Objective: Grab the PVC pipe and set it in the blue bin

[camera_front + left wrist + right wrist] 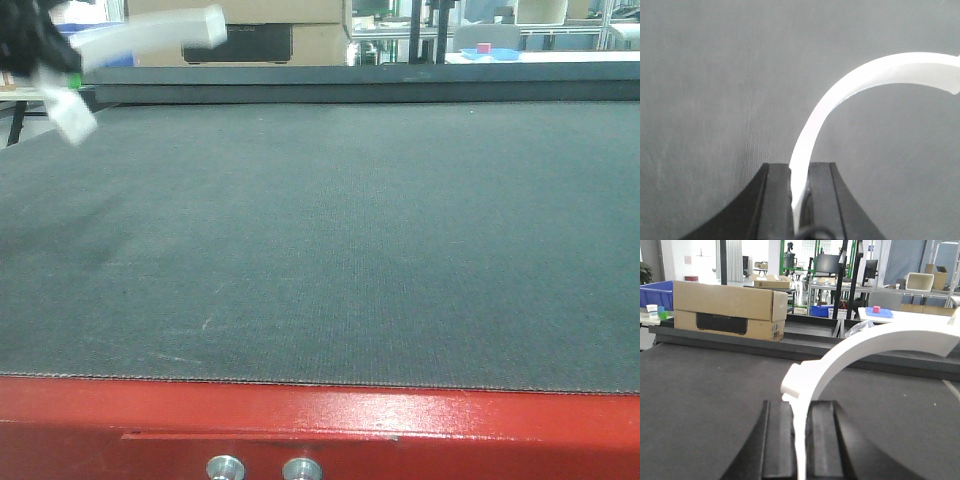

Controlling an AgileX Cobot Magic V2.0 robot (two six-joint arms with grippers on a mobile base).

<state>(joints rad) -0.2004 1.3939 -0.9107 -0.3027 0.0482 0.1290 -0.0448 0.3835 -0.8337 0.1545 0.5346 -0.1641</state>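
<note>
In the front view my left gripper [58, 62] hangs at the top left corner, above the dark mat, shut on a white curved PVC pipe [150, 40] that arcs to the right. The left wrist view shows that gripper [800, 167] clamped on the pipe's [840, 95] lower end. In the right wrist view my right gripper [800, 405] is shut on another white curved PVC pipe [865, 342], held above the mat; this gripper is outside the front view. A blue bin [655, 292] stands beyond the mat's far left edge.
A dark grey mat [320, 250] covers the table, which has a red front edge [320, 420]. A cardboard box [730, 307] sits behind the mat's raised back rim [350, 85]. Further back is a white table with a blue tray [879, 313] and a red cube.
</note>
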